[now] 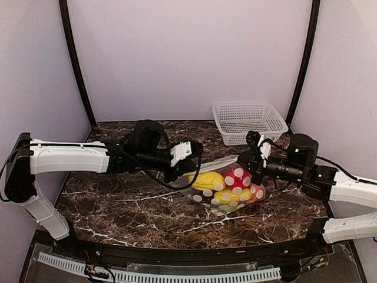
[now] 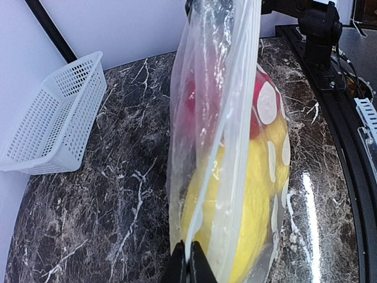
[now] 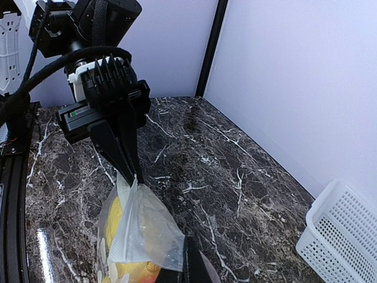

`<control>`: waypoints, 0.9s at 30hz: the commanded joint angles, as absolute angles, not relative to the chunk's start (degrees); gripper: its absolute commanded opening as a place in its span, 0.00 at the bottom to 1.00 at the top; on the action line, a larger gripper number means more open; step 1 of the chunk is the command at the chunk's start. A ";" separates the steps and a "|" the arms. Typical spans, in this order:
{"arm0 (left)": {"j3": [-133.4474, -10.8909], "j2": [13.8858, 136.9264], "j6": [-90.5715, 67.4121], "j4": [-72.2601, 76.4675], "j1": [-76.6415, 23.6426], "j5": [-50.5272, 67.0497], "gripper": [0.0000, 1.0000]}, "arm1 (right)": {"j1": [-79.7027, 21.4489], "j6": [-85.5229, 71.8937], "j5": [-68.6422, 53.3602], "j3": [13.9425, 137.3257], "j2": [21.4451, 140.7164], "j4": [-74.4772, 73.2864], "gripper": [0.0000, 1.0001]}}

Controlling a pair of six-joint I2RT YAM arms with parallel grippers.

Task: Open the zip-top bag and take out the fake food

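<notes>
The zip-top bag [image 1: 227,184], clear with pale dots, hangs stretched between my two grippers just above the marble table. Inside it shows the fake food: a yellow piece [image 1: 206,180], a red piece [image 1: 237,177] and some orange and green at the bottom. My left gripper [image 1: 189,174] is shut on the left end of the bag's top edge; in the left wrist view its tips [image 2: 187,254] pinch one clear lip of the bag [image 2: 235,147]. My right gripper [image 1: 245,167] is shut on the right end; in the right wrist view it [image 3: 192,254] clamps the bag's corner [image 3: 147,230].
A white lattice basket [image 1: 248,122] stands at the back right of the table, also in the left wrist view [image 2: 53,118] and the right wrist view [image 3: 341,236]. Black frame posts rise at both back corners. A black rail runs along the near edge [image 1: 177,253].
</notes>
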State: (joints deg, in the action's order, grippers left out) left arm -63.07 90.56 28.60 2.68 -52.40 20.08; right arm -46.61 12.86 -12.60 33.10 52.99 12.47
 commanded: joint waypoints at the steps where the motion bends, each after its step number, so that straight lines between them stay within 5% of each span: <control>1: -64.51 90.08 28.43 3.30 -52.50 21.30 0.01 | -46.49 13.07 -13.37 34.68 52.27 16.65 0.00; 8: -63.59 83.73 18.24 1.99 -50.20 18.85 0.01 | -46.50 13.58 -11.03 36.08 58.13 20.59 0.00; 27: -64.63 68.61 4.43 -19.69 -48.33 -6.61 0.01 | -46.48 2.90 -24.65 68.34 107.34 44.65 0.00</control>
State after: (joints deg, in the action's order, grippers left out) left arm -63.81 72.07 8.03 -16.40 -48.47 -0.49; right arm -46.50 8.45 -18.92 62.65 99.46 35.68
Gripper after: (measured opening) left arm 0.012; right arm 0.003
